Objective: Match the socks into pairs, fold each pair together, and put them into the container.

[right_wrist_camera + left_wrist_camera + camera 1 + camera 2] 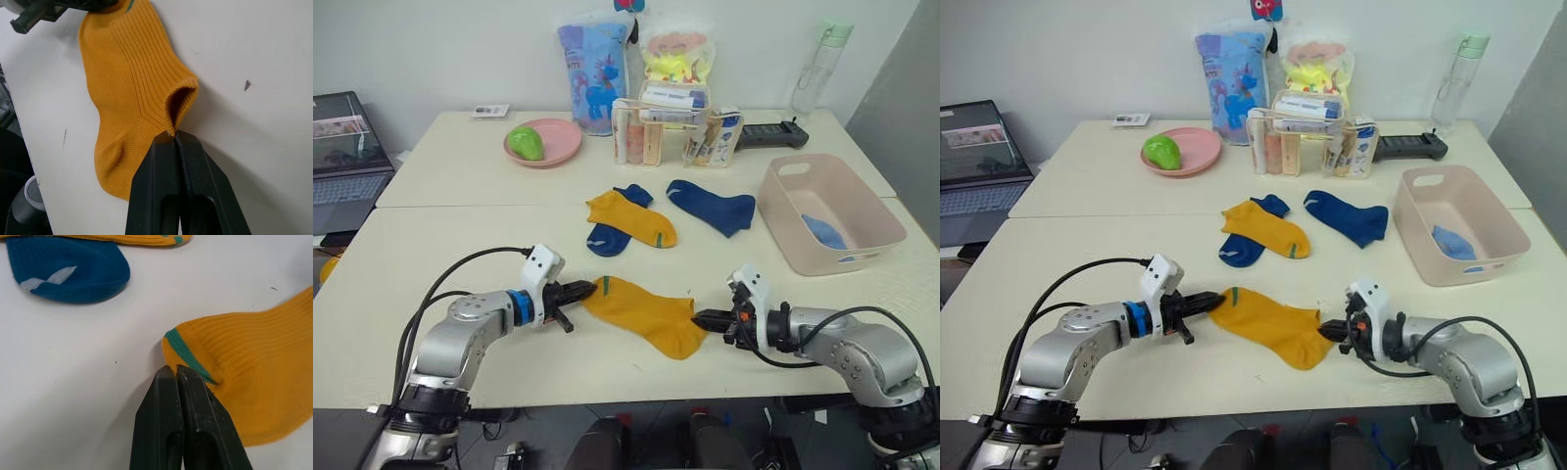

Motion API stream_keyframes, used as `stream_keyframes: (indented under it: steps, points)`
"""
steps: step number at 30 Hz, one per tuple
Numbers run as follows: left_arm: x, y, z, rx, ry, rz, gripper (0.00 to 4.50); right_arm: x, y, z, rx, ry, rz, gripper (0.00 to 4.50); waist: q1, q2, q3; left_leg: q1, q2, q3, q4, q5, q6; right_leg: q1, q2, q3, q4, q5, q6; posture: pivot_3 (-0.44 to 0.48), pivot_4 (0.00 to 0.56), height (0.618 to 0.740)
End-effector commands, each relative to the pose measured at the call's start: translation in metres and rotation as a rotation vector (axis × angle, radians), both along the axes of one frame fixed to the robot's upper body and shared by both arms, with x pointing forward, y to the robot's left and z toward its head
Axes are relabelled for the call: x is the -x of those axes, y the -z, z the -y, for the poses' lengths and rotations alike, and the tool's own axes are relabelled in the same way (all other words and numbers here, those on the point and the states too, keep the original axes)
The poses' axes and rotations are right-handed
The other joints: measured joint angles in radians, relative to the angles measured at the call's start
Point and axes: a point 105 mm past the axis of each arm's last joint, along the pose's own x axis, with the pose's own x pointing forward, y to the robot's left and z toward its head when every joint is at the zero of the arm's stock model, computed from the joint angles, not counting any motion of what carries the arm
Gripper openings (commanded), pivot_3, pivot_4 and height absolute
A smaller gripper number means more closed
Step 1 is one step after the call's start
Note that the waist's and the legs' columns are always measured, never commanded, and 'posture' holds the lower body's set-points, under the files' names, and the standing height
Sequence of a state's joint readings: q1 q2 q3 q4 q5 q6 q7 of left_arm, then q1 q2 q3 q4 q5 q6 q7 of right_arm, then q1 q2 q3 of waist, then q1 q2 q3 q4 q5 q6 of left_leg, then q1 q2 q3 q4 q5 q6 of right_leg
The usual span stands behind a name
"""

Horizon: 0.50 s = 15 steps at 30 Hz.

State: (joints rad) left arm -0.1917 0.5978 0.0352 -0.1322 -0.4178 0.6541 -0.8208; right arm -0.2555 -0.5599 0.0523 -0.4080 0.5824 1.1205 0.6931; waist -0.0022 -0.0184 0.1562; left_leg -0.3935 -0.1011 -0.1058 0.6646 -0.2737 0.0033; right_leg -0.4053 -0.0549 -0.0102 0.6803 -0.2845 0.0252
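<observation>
left gripper (578, 291): jaws pinched shut on the toe edge of the near yellow sock (646, 313), right at the green stripe.
right gripper (709, 318): jaws pinched shut on the cuff rim of the same sock; only a thin bite of knit.
near yellow sock: flat, stretched between both grippers, close to the tabletop's front edge, middle.
other yellow sock (631, 218): mid-table, lying over a navy sock (615, 235); second navy sock (713, 205) just beside, toward the tub.
tub (829, 212): right edge of the tabletop; a light blue sock (823, 231) already inside; can't tell if it's one or a pair.
step (my read): pull the held sock taut and flat at the front of the table, then let go.
how to do it well: pull both ends evenly, keep light tension so it doesn't sag or slip from the thin cuff bite; lay it flat before opening both grippers.
risk: cuff grip looks marginal, may slip if pulled hard.
</observation>
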Motion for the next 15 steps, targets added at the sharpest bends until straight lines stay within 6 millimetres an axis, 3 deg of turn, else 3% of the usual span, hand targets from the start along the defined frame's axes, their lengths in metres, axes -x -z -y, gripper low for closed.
stream_keyframes:
  steps: [1,10,15]
  points:
    - [0.012,-0.016,0.009,0.071,-0.018,0.031,0.0,-0.005,-0.016,0.005,-0.002,-0.054,0.028,0.01,0.0,0.0,0.0,0.0,0.0,0.0,0.0,0.0,0.0,0.0,0.0,0.0,0.0,0.0,0.0,0.0,0.15,0.74]
    - [0.041,-0.011,0.021,0.136,-0.17,0.063,0.0,-0.019,-0.017,0.003,0.061,-0.168,0.031,0.01,0.001,0.0,0.0,0.0,0.001,0.001,0.0,0.0,0.0,0.0,0.0,0.0,0.0,0.0,0.0,0.0,0.15,0.74]
    - [0.044,-0.011,0.025,0.186,-0.29,0.111,0.0,-0.028,-0.019,-0.004,0.072,-0.213,0.04,0.01,0.003,0.0,0.0,0.0,0.001,0.002,0.0,0.0,0.0,0.001,0.0,0.0,-0.001,0.0,0.0,0.0,0.15,0.74]
